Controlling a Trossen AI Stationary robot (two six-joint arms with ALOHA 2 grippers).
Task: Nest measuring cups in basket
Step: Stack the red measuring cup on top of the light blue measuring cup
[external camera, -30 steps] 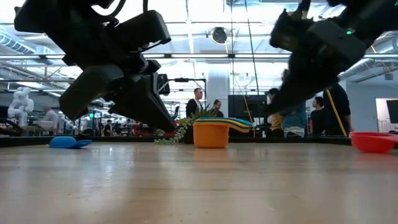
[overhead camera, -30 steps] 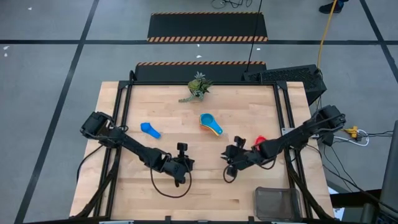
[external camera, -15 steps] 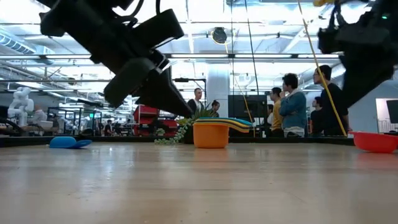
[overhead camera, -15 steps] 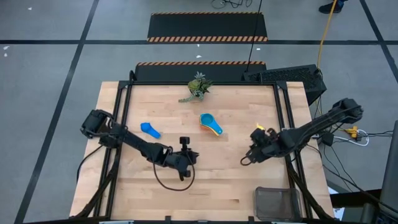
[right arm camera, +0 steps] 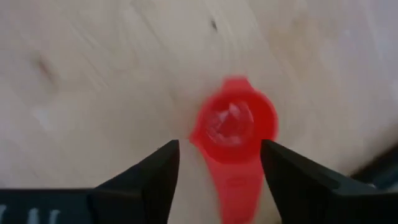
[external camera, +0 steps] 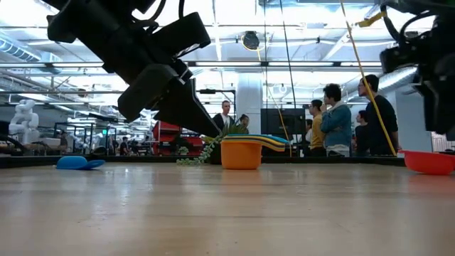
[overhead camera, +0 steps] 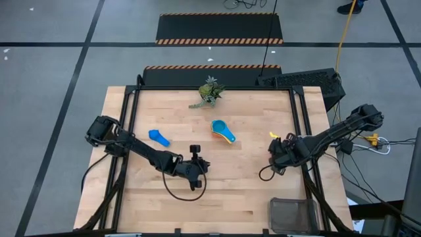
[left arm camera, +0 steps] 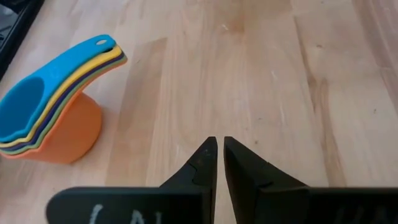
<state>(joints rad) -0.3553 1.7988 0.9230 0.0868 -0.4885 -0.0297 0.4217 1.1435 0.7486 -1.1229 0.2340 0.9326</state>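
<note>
Right wrist view: right gripper point(right arm camera: 219, 163) spread wide over the red cup point(right arm camera: 233, 127), nothing grasped; left gripper point(left arm camera: 217, 163) clenched, empty; nested cup stack point(overhead camera: 222, 130) mid-table; basket point(overhead camera: 293, 214) at five o'clock, contents unclear.

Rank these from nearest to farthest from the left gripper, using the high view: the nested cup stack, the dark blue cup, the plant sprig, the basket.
From the left gripper:
1. Dark blue cup, toward the table's left side. The nested cup stack, mid-table, is too close to call against it.
2. Plant sprig, at the far edge.
3. Basket, at the near right corner.
</note>
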